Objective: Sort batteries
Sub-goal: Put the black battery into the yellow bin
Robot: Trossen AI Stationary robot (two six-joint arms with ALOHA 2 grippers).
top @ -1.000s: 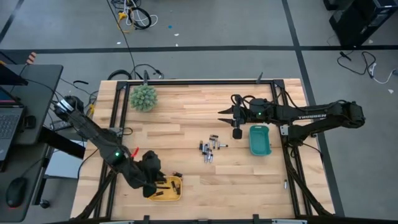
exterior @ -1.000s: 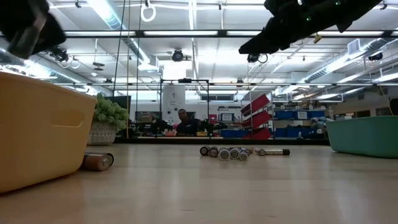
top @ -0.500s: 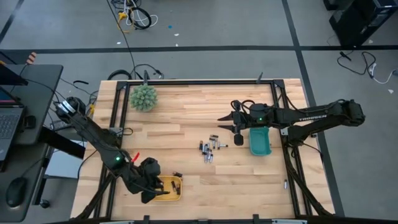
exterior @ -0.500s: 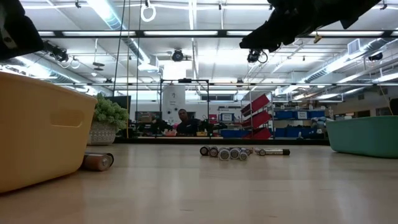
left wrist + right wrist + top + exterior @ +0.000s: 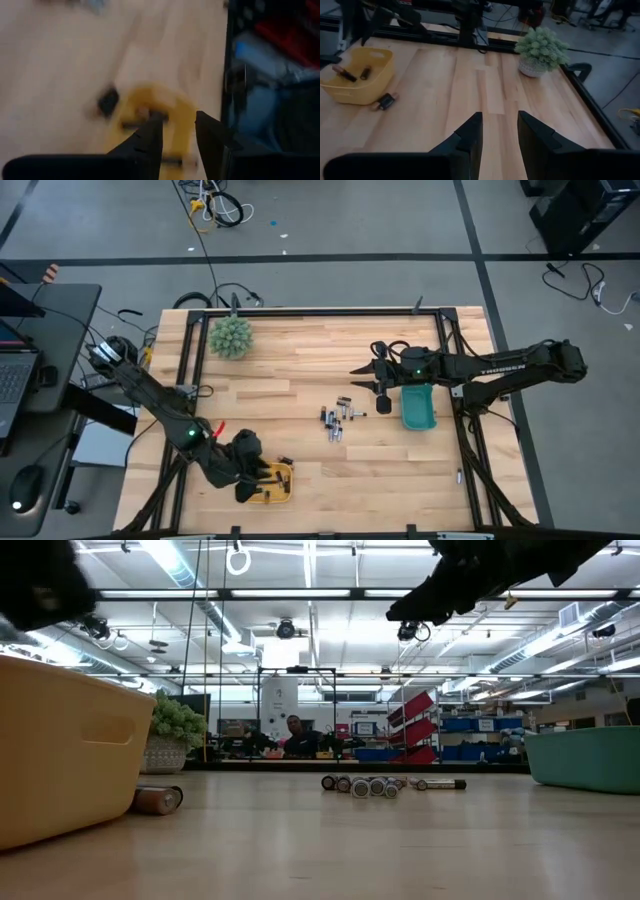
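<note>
Overhead, high view: pale wooden table [image 5: 300, 370] in a black frame; left gripper [image 5: 252, 472] low over the shallow yellow plastic tray [image 5: 281, 491] at the near left edge, nothing seen between its fingers
High view, batteries: loose cluster of small dark and silvery cylindrical batteries [image 5: 338, 420] on bare wood at mid-table; one dark stray cell [image 5: 285, 461] just beside the yellow tray; further cells lie inside that tray
High view, right side: right gripper [image 5: 383, 397] above the table, between the cluster and the teal plastic tray [image 5: 418, 407], touching neither
High view, rear: spiky green ball-shaped plant [image 5: 231, 337] near the far left corner
Low view: yellow tray wall at left, one brown cell [image 5: 158, 799] on the wood beside it; battery row [image 5: 375, 785] farther back; teal tray at right; a person seated in the room beyond
Left wrist view: blurred; two dark fingers [image 5: 150, 137] stand apart with a clear gap, over the yellow tray; dark cell beside the tray
Right wrist view: fingers [image 5: 470, 135] parted, empty, above bare wood; yellow tray holding cells, potted plant beyond
</note>
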